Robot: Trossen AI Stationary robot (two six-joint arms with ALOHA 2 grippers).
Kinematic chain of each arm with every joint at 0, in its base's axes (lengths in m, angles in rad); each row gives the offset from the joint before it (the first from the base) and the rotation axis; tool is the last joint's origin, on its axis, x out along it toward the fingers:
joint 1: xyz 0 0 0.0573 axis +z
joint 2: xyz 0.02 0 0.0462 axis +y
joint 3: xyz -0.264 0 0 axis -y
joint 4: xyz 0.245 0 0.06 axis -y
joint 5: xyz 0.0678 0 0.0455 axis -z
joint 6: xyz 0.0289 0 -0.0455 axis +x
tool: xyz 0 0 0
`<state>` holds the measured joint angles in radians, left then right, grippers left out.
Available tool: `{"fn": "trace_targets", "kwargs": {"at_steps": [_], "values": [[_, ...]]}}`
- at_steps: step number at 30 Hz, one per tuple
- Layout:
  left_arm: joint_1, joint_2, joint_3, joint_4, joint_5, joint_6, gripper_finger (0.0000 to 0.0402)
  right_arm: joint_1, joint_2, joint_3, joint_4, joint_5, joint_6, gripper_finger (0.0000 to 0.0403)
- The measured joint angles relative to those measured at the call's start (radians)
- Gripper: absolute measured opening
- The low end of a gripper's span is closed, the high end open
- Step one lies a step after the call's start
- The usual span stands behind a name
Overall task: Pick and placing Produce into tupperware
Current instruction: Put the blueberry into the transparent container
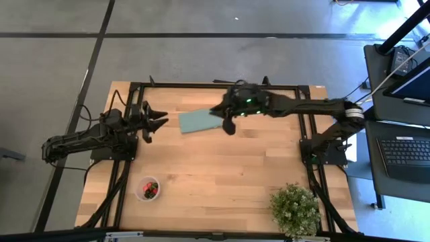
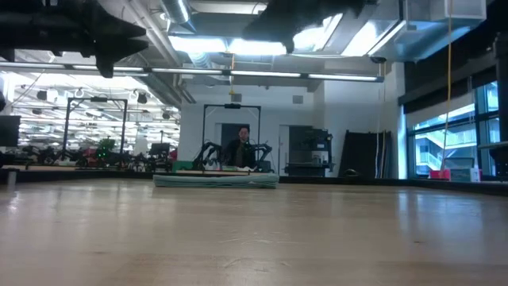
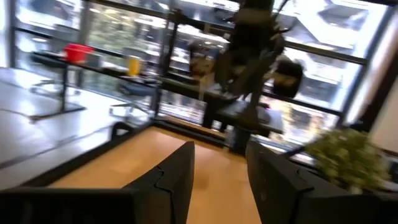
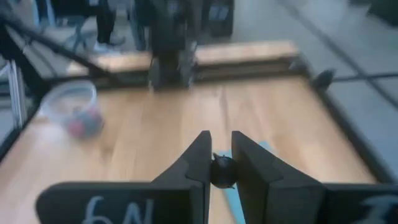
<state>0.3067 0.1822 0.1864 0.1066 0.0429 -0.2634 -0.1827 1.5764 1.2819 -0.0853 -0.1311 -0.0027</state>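
Observation:
My right gripper (image 1: pixel 227 124) hangs over the right end of the flat teal rectangle (image 1: pixel 199 122) and is shut on a dark berry (image 4: pixel 222 171). The clear round tupperware (image 1: pixel 148 189) stands near the table's near-left corner with red and dark berries in it. It also shows in the right wrist view as the tupperware (image 4: pixel 74 107). My left gripper (image 1: pixel 160 122) waits open at the table's left side, raised off the wood, with nothing between its fingers (image 3: pixel 180 180). No other loose berries show on the table. My right gripper pinches the dark berry (image 4: pixel 222 172) between its two fingers, a little back from their free ends. The fingers (image 4: pixel 198 155) slant down over the teal rectangle. The berry is lifted clear of the rectangle and the table.
A bushy green potted plant (image 1: pixel 294 209) stands at the near-right corner. The teal rectangle (image 2: pixel 216 180) lies flat at the far middle. Bare wood stretches between the rectangle and the tupperware. A black frame (image 1: pixel 306 121) runs along the table's sides. A person shows in the room beyond.

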Motion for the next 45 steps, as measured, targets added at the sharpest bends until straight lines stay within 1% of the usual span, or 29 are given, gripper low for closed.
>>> {"fn": "trace_targets", "kwargs": {"at_steps": [3, 8, 10, 15, 20, 28, 35, 41, 45], "values": [[0.0, 0.0, 0.0, -0.002, 0.034, -0.014, 0.0137, 0.024, 0.091, 0.0, 0.032, -0.01, -0.01, 0.0052], [0.001, 0.0, 0.0, -0.025, 0.034, -0.023, 0.0137, 0.062, 0.251, 0.0, 0.097, -0.104, -0.004, 0.0052], [0.001, 0.0, 0.0, -0.029, 0.032, -0.023, 0.0137, 0.078, 0.311, 0.0, 0.138, -0.123, -0.002, 0.0052], [0.001, 0.0, 0.0, -0.043, 0.031, -0.023, 0.0137, 0.118, 0.456, -0.001, 0.253, -0.129, 0.003, 0.0052], [0.001, 0.0, 0.0, -0.05, 0.03, -0.023, 0.0137, 0.144, 0.554, -0.001, 0.326, -0.129, 0.024, 0.0052], [0.0, 0.0, 0.0, -0.052, 0.026, -0.023, 0.0137, 0.156, 0.617, -0.002, 0.34, -0.126, 0.05, 0.0052], [0.0, 0.0, 0.0, -0.053, 0.026, -0.023, 0.0137, 0.156, 0.618, -0.001, 0.344, -0.125, 0.077, 0.0094], [0.0, 0.0, 0.0, -0.053, 0.025, -0.023, 0.0137, 0.157, 0.618, -0.001, 0.351, -0.125, 0.081, 0.0108], [0.0, 0.0, 0.0, -0.053, 0.025, -0.023, 0.0137, 0.154, 0.604, -0.001, 0.345, -0.121, 0.121, 0.0121]]}}
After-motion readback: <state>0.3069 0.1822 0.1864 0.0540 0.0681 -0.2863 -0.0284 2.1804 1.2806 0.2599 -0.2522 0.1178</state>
